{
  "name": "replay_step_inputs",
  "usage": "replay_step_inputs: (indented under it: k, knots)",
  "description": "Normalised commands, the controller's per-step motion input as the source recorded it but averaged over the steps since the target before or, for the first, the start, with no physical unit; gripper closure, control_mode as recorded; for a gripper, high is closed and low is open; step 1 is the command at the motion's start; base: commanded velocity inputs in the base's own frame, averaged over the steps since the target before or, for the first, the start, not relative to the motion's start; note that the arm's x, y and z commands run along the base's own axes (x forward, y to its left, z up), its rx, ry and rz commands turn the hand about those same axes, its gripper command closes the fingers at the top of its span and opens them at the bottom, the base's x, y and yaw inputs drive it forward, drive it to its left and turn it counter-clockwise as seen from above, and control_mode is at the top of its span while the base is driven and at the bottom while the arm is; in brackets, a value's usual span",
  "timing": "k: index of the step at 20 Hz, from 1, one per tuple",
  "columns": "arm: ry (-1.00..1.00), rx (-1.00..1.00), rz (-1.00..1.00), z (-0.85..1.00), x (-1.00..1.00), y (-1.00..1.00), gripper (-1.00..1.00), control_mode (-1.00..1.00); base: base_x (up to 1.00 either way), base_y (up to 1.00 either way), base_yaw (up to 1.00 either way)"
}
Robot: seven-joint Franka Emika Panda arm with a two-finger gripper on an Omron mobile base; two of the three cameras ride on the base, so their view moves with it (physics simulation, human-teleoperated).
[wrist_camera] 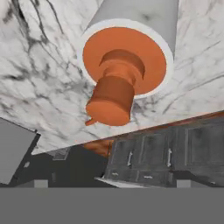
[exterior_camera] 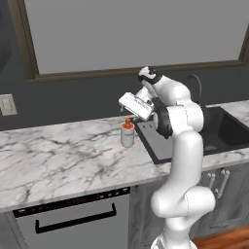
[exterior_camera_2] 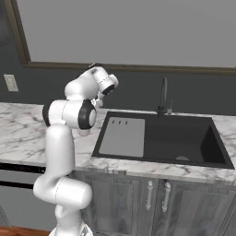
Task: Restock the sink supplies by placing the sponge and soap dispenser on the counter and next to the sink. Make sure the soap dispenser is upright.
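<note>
orange pump head (wrist_camera: 117, 89) sits right under the hand (exterior_camera: 127, 111), which hangs wide, gripping nothing. dispenser (exterior_camera: 127, 134) stands upright on surface (exterior_camera: 63, 155), just left of sink (exterior_camera: 228, 129). likely light, rigid, slick, top-heavy; grip mid-body, not the pump.

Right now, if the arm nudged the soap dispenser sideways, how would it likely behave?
The soap dispenser stands upright on the counter, narrow and taller than wide, so it may tip. On its side, the round body would probably roll. It looks rigid.

The white arm (exterior_camera_2: 64, 138) rises left of the dark sink (exterior_camera_2: 161, 138), set in the marble counter (exterior_camera_2: 18, 129).
</note>
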Motion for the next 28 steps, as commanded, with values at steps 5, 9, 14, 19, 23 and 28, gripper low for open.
replay_step_inputs:
  k: [5,9,14,19,23,28]
  knots:
    - [-0.37,-0.11,-0.07,0.23,-0.54,0.29,-1.00,-1.00,0.00,0.00,0.00]
    - [-0.42,-0.14,-0.07,0.13,-0.71,0.08,-1.00,-1.00,0.00,0.00,0.00]
    - [-0.45,-0.15,-0.08,0.00,-0.81,0.08,-1.00,-1.00,0.00,0.00,0.00]
    - [-0.39,-0.17,-0.01,0.00,-0.90,0.04,-1.00,-1.00,0.00,0.00,0.00]
    - [-0.37,-0.18,0.00,0.00,-0.92,0.01,-1.00,-1.00,0.00,0.00,0.00]
    - [-0.36,-0.22,0.02,0.03,-0.78,-0.02,-1.00,-1.00,0.00,0.00,0.00]
